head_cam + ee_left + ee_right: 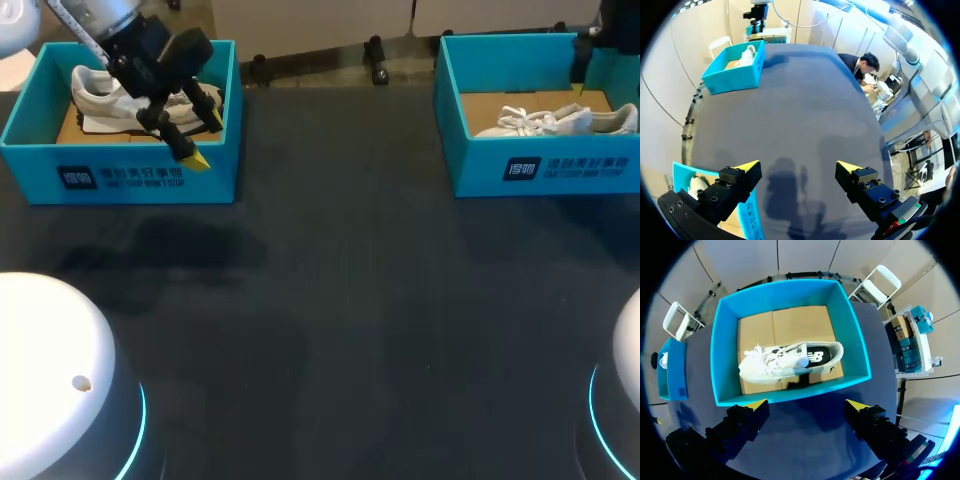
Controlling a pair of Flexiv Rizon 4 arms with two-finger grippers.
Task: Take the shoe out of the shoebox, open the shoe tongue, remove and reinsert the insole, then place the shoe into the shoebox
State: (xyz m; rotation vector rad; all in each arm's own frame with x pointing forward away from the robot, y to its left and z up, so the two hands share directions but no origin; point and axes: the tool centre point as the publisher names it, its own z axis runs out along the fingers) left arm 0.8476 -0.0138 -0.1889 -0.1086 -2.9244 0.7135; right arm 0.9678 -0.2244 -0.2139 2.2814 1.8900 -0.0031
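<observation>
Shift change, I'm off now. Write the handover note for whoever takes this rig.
Left gripper: fingers open, empty, over the front corner of the left box.
Right gripper: fingers open, empty, above the right box.
Left shoe lies in the left box, right shoe in the right box.
Done: nothing that shows.
Left: likely everything. Take a shoe out, open the tongue, pull and refit the insole, put the shoe back in the box.
</observation>
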